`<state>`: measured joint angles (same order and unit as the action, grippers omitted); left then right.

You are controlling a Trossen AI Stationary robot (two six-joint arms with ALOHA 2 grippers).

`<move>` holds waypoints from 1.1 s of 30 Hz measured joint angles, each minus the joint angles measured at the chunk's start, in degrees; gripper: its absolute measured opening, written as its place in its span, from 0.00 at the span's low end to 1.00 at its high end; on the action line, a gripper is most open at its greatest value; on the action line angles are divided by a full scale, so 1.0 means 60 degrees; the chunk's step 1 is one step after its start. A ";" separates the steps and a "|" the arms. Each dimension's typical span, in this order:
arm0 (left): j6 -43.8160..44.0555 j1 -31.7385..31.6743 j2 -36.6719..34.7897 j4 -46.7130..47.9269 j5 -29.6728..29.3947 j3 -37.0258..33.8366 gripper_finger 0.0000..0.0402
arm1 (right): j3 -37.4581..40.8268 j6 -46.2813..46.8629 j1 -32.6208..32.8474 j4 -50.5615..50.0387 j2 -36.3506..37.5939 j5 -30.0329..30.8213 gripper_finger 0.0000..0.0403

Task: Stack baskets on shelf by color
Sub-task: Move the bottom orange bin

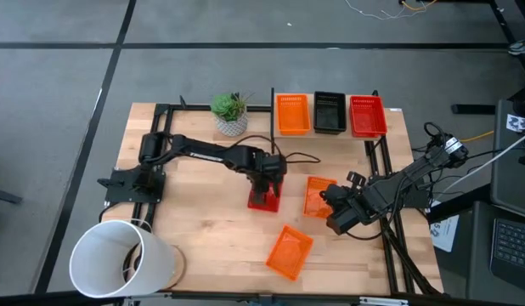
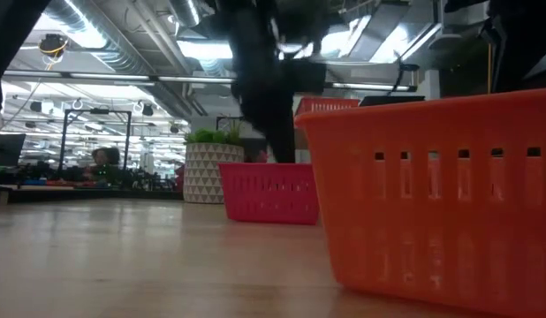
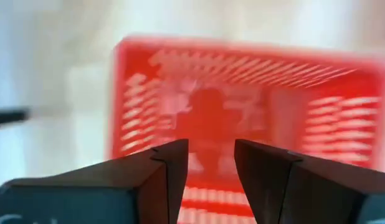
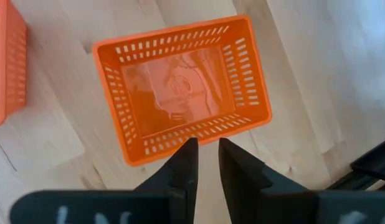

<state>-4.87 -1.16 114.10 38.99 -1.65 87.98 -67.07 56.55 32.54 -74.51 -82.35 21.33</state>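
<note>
A red basket (image 1: pixel 264 201) sits on its base mid-table. My left gripper (image 3: pixel 211 163) hangs open just above it (image 3: pixel 242 106), fingers pointing down over its near wall; no touch shows. An orange basket (image 1: pixel 317 195) lies to its right. My right gripper (image 4: pixel 207 152) hovers over the long wall of that orange basket (image 4: pixel 180 87), fingers a little apart. A second orange basket (image 1: pixel 290 252) rests nearer the front edge. On the shelf (image 1: pixel 390 136) at the far side stand an orange (image 1: pixel 291 113), a black (image 1: pixel 330 112) and a red basket (image 1: pixel 368 115).
A white patterned plant pot (image 1: pixel 231 117) stands left of the shelf. A big white bucket (image 1: pixel 118 259) lies at the near left corner. In the low view the near orange basket (image 2: pixel 432 194) fills the right side. Bare wood lies between the bucket and the baskets.
</note>
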 joint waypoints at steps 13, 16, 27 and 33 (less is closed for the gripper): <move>0.1520 0.2778 0.0164 -0.3113 0.1133 0.0503 0.31 | 0.0140 0.1507 -0.0261 -0.2355 0.0189 0.1202 0.16; 0.1778 0.3103 0.0366 -0.4133 0.0740 0.0506 0.31 | 0.0149 0.1633 -0.0390 -0.2539 0.0259 0.1068 0.16; 0.2569 0.3338 0.1795 -0.4821 0.0464 0.0496 0.31 | 0.0145 0.1819 -0.0261 -0.2404 0.0259 0.0678 0.16; 0.2451 0.3017 0.1722 -0.4611 -0.0165 0.0510 0.31 | 0.0142 0.1819 -0.0260 -0.2340 0.0259 0.0675 0.16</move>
<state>9.84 16.95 124.43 11.32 -2.64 91.05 -66.22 67.46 30.98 -88.56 -80.79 25.39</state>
